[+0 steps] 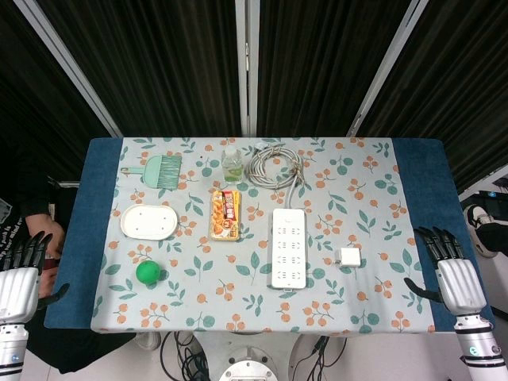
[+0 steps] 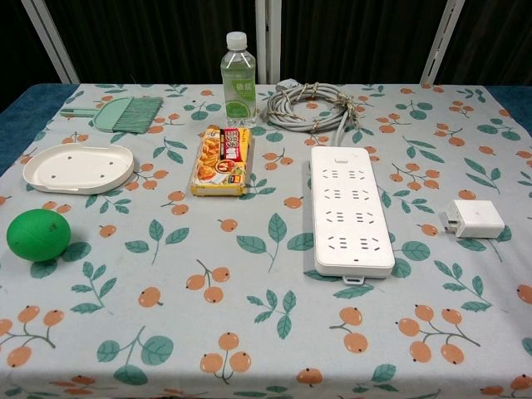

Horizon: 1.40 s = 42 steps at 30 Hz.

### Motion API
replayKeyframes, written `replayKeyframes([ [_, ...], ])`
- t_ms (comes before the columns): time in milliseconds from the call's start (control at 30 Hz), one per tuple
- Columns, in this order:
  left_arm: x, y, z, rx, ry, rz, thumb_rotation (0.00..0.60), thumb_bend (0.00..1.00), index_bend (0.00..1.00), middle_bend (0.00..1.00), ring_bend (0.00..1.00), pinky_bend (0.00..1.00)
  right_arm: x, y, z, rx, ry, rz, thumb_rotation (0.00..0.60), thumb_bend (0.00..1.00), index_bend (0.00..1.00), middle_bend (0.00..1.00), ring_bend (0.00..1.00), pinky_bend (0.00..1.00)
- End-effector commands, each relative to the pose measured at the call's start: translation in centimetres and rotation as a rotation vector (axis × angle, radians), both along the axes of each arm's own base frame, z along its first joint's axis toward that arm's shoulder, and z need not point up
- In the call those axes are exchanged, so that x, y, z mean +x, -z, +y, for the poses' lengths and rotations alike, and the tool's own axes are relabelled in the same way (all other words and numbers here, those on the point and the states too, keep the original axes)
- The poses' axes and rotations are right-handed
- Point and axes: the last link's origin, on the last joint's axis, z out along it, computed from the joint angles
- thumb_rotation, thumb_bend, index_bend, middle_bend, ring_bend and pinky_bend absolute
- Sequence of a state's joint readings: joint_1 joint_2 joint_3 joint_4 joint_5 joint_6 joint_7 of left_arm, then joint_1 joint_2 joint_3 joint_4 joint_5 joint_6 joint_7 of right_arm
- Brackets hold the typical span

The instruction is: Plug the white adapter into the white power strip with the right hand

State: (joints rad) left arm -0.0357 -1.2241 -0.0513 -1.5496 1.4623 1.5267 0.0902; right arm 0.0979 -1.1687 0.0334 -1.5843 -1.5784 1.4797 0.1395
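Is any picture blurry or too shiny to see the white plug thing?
Head view: sharp, evenly lit, white adapter small but clear beside the power strip. Chest view: also sharp, adapter bigger, soft shadows only, no glare; hands out of frame.

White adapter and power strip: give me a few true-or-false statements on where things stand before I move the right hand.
1. The white adapter lies on the tablecloth to the right of the white power strip, apart from it. True.
2. The right hand already holds the adapter. False: it hovers at the table's right edge with fingers spread, holding nothing.
3. The strip's cable is coiled at its far end. True.
4. A plug already sits in one of the strip's sockets. False: all sockets show bare.
5. The green ball rests on the white tray. False: it lies on the cloth, nearer than the tray.
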Motion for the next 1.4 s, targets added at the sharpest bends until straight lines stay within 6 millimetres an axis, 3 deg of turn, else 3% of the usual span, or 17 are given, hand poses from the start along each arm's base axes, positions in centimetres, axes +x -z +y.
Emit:
replayKeyframes([
  [33,-0.1,0.1,0.1,0.000,-0.003,-0.001,0.600,0.14,0.04,0.00,0.00,0.00,0.1,0.1,-0.2,0.005,0.003,0.002,0.600,0.11,0.09,0.09,0.00,0.00],
  [400,0.0,0.2,0.0,0.001,0.000,-0.002,0.600,0.14,0.04,0.00,0.00,0.00,0.0,0.2,-0.3,-0.006,0.003,-0.003,0.600,0.11,0.08,0.09,0.00,0.00],
  [500,0.1,0.1,0.0,0.001,0.005,-0.001,0.600,0.14,0.04,0.00,0.00,0.00,-0.3,0.6,-0.5,-0.016,0.003,-0.001,0.600,0.11,0.06,0.14,0.00,0.00],
  [600,0.2,0.2,0.0,-0.001,0.009,-0.003,0.600,0.14,0.04,0.00,0.00,0.00,-0.9,1.6,-1.1,-0.021,0.007,0.049,0.600,0.07,0.08,0.21,0.02,0.03],
  [800,-0.1,0.4,-0.4,0.001,-0.001,-0.011,0.600,0.14,0.04,0.00,0.00,0.00,-1.9,4.3,-2.8,-0.069,0.019,0.144,0.600,0.01,0.30,0.30,0.08,0.12],
  [1100,-0.2,0.5,-0.3,-0.004,0.000,-0.017,0.600,0.14,0.04,0.00,0.00,0.00,-2.1,9.0,-4.3,0.093,0.033,0.174,0.600,0.02,0.31,0.27,0.09,0.13],
  [1400,-0.5,0.8,-0.2,-0.012,-0.005,-0.026,0.600,0.14,0.04,0.00,0.00,0.00,-0.4,11.6,-6.0,0.167,0.033,0.149,0.600,0.03,0.34,0.24,0.06,0.06],
])
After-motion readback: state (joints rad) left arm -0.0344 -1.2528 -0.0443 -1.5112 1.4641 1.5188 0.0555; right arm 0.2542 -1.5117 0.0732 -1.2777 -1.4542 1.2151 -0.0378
